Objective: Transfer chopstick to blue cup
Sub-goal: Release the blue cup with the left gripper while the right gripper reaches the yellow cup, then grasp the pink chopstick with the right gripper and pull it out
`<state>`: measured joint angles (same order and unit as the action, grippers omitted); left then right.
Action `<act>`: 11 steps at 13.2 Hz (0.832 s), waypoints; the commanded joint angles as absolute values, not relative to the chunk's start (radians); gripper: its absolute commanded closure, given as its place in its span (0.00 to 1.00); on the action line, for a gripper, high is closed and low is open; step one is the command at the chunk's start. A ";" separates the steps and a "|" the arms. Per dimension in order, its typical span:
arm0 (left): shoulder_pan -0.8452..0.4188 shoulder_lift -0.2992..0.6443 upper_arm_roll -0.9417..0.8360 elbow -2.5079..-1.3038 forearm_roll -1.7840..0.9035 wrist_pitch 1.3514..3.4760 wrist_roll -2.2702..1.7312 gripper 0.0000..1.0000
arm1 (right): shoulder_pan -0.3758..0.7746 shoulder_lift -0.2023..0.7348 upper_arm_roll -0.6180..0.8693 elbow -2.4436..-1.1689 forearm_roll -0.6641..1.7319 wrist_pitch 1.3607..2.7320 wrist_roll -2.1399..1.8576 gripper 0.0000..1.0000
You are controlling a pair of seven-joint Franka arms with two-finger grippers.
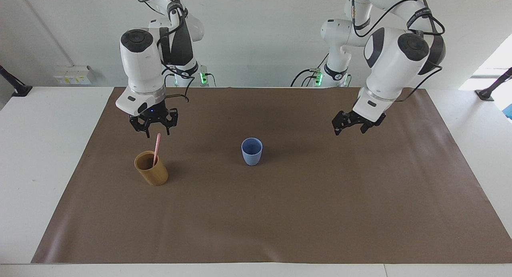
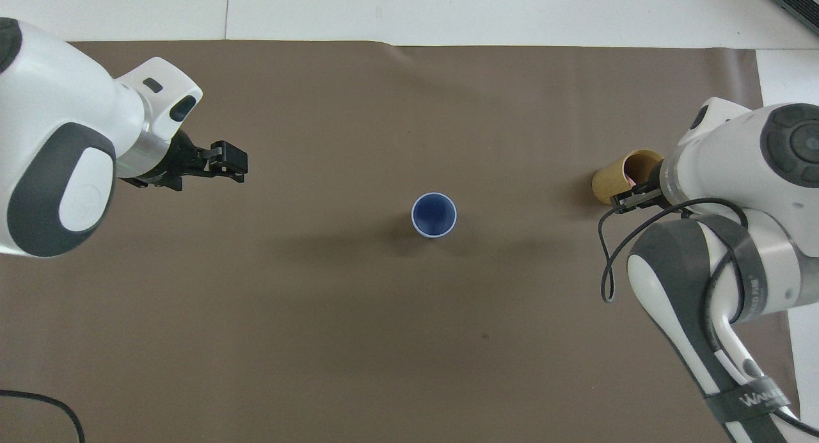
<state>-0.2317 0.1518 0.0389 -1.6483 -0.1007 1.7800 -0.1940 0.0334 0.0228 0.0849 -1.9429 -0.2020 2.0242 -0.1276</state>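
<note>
1. Chopstick (image 1: 157, 149): pale pink, stands tilted in the tan cup (image 1: 151, 168), lower end inside, upper end sticking up out of the rim. In overhead view only a sliver of pink shows at the cup's mouth.
2. Tan cup: on the brown mat (image 1: 256, 213), toward the right arm's end of the bench (image 1: 48, 157); leans a bit.
3. Blue cup (image 1: 251, 151): upright on the mat, mid-bench, well apart from the tan cup, approx. same distance from the robots. Nothing visible inside it in overhead view.
4. Right gripper (image 1: 153, 129): pointing down, over the tan cup, just above the chopstick's top end. Fingers partly apart w/ a gap between the tips; nothing held, not touching the stick as far as facing view shows.
5. Left gripper (image 1: 351, 127): up in the air over bare mat toward the left arm's end, well apart from the blue cup. Fingers spread wide, holds nothing.
6. Overhead view: right arm's wrist covers part of the tan cup's rim.
</note>
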 commanded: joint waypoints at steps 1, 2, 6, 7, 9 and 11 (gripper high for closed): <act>-0.126 0.111 0.026 -1.672 -0.094 1.746 -0.007 0.00 | 0.026 -0.025 0.086 -2.017 -0.241 2.078 -0.182 0.64; -0.103 0.095 0.028 -1.671 -0.092 1.730 0.029 0.00 | 0.026 -0.026 0.086 -2.017 -0.241 2.079 -0.183 0.78; -0.081 0.028 0.026 -1.660 -0.006 1.660 0.103 0.00 | 0.029 -0.029 0.086 -1.994 -0.242 2.077 -0.184 1.00; -0.081 0.006 0.026 -1.652 -0.005 1.646 0.101 0.00 | 0.028 -0.034 0.086 -1.984 -0.242 2.072 -0.186 1.00; -0.081 -0.040 0.026 -1.623 -0.005 1.585 0.100 0.00 | 0.025 -0.041 0.086 -1.950 -0.236 2.054 -0.187 1.00; -0.081 -0.052 0.023 -1.565 -0.008 1.501 0.098 0.00 | 0.015 -0.058 0.084 -1.925 -0.229 2.002 -0.193 1.00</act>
<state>-0.0842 -0.0392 0.0292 -1.6086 -0.0244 1.5727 0.0851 0.0320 -0.0370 0.0817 -1.9461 -0.2320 2.0438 -0.1587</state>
